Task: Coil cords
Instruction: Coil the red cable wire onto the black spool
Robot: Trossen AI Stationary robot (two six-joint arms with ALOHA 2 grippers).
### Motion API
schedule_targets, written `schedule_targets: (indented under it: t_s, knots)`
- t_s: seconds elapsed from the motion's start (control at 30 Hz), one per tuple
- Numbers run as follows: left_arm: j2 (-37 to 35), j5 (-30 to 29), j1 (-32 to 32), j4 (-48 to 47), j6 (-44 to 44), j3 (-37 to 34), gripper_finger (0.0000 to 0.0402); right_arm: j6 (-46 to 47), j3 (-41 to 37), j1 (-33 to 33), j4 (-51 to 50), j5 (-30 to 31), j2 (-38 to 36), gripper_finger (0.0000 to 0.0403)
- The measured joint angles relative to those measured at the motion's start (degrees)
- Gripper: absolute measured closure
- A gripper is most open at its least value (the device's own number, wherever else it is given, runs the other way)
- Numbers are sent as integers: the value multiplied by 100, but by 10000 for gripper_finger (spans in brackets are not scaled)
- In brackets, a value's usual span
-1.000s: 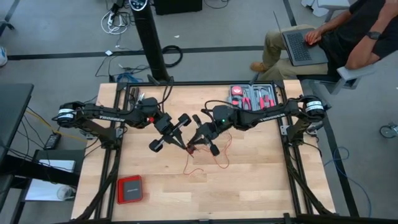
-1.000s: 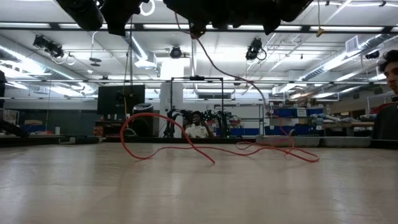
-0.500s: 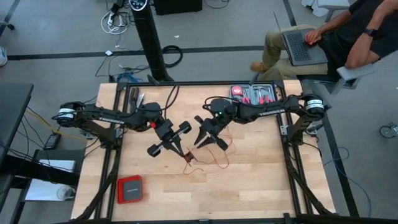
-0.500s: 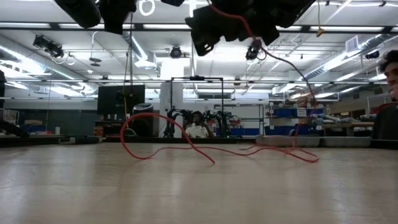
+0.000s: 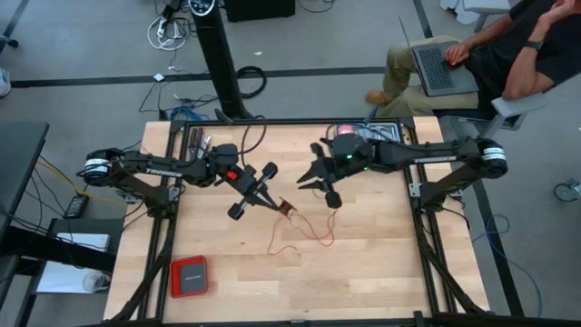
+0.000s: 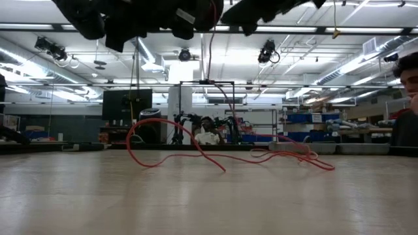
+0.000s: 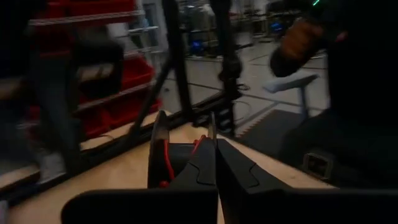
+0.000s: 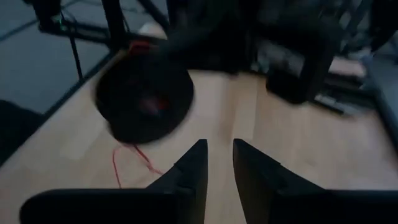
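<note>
Red cord (image 5: 304,227) sprawls mid-frame on the table (image 5: 381,272), long axis left–right, one end rising to the left gripper (image 5: 283,209), clamped on the cord's spool. Right gripper (image 5: 320,186) parted, holding nothing.

Robotics lab / workshop. Concrete floor w/ black tape lines (image 5: 300,74), wood bench (image 5: 363,263) in black frame, tool tray (image 5: 368,133). Low view: ceiling strip lights (image 6: 65,27), shelving w/ blue bins (image 6: 307,119), monitor (image 6: 122,104). Red bins (image 7: 118,102). Person w/ laptop (image 5: 436,65) beside the bench.
</note>
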Motion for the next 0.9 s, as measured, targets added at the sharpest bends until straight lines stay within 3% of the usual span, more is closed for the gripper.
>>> schedule_targets:
  t_s: [0.23,0.37,0.6,0.7,0.9]
  knots:
    - [212,-1003,82,1202,-1,-476,401,209,2,108,225,243,-388,328]
    - [557,-1225,97,1797,-41,-487,401,140,-25,223,284,540,-346,328]
    - [1335,-1336,97,3287,-507,-485,401,198,-1250,463,2199,956,-803,328]
    - [1480,-1592,97,3348,-622,-469,401,496,-1853,482,2931,1073,-896,328]
    - [1488,-2071,99,3067,-781,-417,401,733,-2139,390,3005,1354,-936,325]
